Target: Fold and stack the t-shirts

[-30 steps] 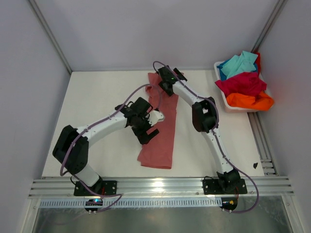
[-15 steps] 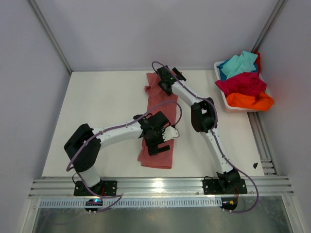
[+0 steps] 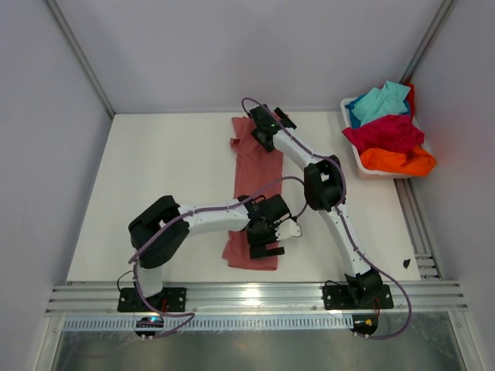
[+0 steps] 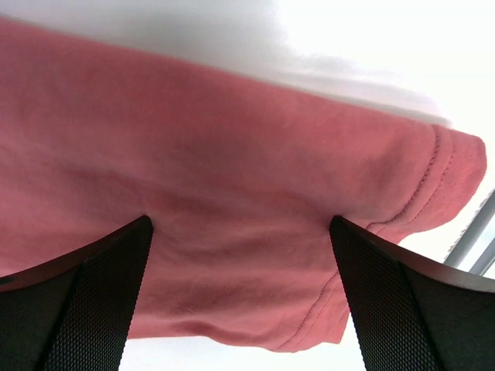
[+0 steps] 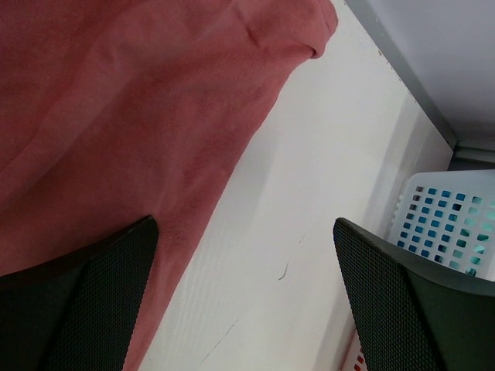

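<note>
Fingers spread, the left gripper point(image 4: 240, 226) sits low over the near end of the pink tee point(image 3: 251, 174). That tee lies as one long narrow strip running near to far along the middle of the table point(image 3: 170, 170). The right gripper point(image 5: 246, 226), also wide apart and holding nothing, is over the strip's far end. At far right, one white tub point(image 3: 361, 164) holds at least five more: orange tee point(image 3: 398, 161) nearest, crimson tee point(image 3: 383, 133) behind it, then turquoise, with blue and red ones showing around it.

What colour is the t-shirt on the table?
The t-shirt is salmon-pink, clearest in left wrist view.
</note>
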Controlling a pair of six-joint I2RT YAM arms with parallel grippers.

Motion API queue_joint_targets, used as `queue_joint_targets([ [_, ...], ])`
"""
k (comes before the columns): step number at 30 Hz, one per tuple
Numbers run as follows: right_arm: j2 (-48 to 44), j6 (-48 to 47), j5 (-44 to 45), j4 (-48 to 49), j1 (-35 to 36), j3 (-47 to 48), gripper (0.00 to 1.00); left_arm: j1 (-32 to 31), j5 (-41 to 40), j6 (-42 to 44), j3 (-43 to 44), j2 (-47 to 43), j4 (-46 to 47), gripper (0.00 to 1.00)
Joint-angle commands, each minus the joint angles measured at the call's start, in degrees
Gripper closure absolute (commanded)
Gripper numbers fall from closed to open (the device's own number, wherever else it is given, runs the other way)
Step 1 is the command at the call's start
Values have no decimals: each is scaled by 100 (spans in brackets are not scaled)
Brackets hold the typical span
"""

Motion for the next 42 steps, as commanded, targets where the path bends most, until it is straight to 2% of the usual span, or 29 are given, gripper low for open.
queue_joint_targets([
  [1, 69, 8, -22, 81, 49, 108, 1, -277, 342, -56, 159, 227, 74, 1],
  [3, 78, -1, -40, 108, 49, 116, 1, -339, 684, -162, 168, 306, 56, 1],
  [6, 87, 8, -57, 117, 49, 143, 1, -488, 791, -294, 282, 437, -41, 1],
  [14, 78, -45, -84, 117, 49, 143, 1, -682, 747, -364, 529, 719, -23, 1],
  [19, 43, -80, -14, 169, 49, 90, 1, -690, 475, -382, 380, 527, 12, 1],
  [28, -659, -343, 276, 476, 66, -358, 1, -681, -298, -347, 616, -633, -146, 1],
  [37, -2039, -150, 654, 766, 66, -902, 1, -515, -1511, -496, 1065, -1792, 29, 1],
  [41, -2812, 16, 1014, 1144, 66, -1657, 1, -120, -2038, -584, 1030, -2433, 152, 1],
  [42, -3014, 121, 1163, 1215, 58, -2094, 1, 3, -2144, -628, 943, -2584, 213, 1],
])
